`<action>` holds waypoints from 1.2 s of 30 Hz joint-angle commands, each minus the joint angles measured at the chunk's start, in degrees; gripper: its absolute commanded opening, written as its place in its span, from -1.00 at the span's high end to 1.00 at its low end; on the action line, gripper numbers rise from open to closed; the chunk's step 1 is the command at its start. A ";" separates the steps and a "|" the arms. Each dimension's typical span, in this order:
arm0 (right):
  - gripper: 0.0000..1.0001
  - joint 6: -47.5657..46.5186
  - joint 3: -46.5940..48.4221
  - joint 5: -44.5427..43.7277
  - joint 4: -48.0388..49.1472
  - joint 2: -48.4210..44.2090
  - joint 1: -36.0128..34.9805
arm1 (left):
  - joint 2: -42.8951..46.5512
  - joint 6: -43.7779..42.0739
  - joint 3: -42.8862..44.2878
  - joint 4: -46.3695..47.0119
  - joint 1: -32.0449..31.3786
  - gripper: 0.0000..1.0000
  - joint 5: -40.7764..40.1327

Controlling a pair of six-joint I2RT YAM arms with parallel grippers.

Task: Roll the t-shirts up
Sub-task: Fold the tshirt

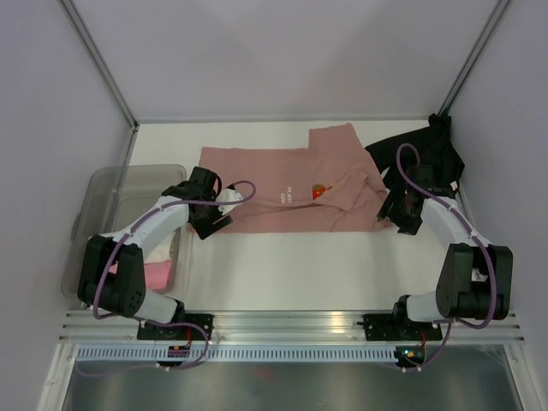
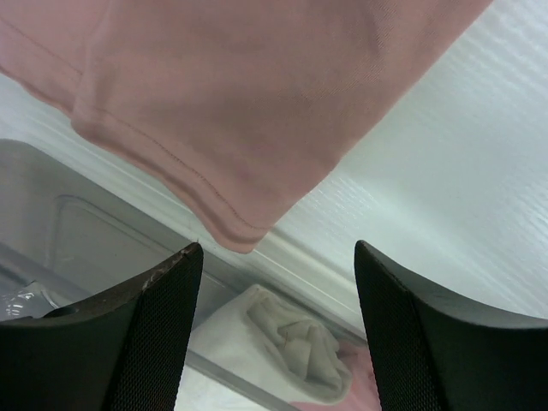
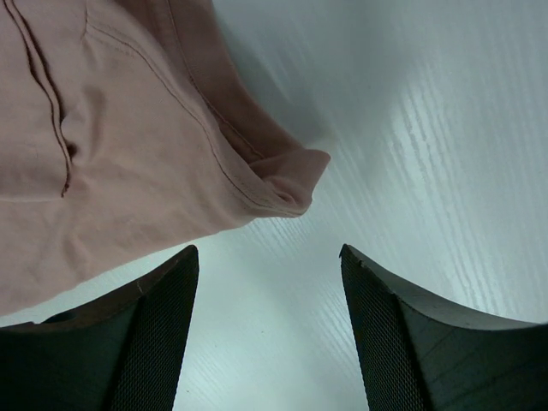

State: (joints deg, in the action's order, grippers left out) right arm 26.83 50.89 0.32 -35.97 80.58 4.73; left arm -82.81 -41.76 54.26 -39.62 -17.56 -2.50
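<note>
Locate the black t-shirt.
In the top external view the black t-shirt lies crumpled in the far right corner, just right of the salmon-pink t-shirt and beyond the right gripper.

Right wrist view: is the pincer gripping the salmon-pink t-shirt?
No, the right pincer stands open with only the table showing in its gap, and the corner of the salmon-pink t-shirt lies beyond it.

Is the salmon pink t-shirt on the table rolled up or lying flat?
Flat, not rolled: the dusty salmon-pink cloth t-shirt spreads across the white table, print up; no roll at either end.
</note>
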 commanded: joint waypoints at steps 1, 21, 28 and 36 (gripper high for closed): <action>-0.47 1.82 -1.32 3.46 5.02 0.63 0.28 | -1.04 -4.38 -3.10 9.81 0.07 -0.54 -3.73; 1.00 4.73 -9.07 -4.96 10.76 3.63 4.58 | -5.18 -3.07 -11.10 16.94 0.07 0.95 -3.83; 0.99 2.35 -10.11 -6.47 0.91 -4.10 9.94 | 2.46 -0.79 -8.91 7.38 -0.19 0.95 0.65; 0.99 9.37 -7.03 -6.38 -7.36 -9.64 13.90 | 12.92 3.79 -13.56 -3.09 -7.13 0.95 5.76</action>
State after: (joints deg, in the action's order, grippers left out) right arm 32.69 41.47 -2.68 -39.03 72.90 17.52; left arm -72.88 -40.62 43.18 -36.38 -22.24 2.09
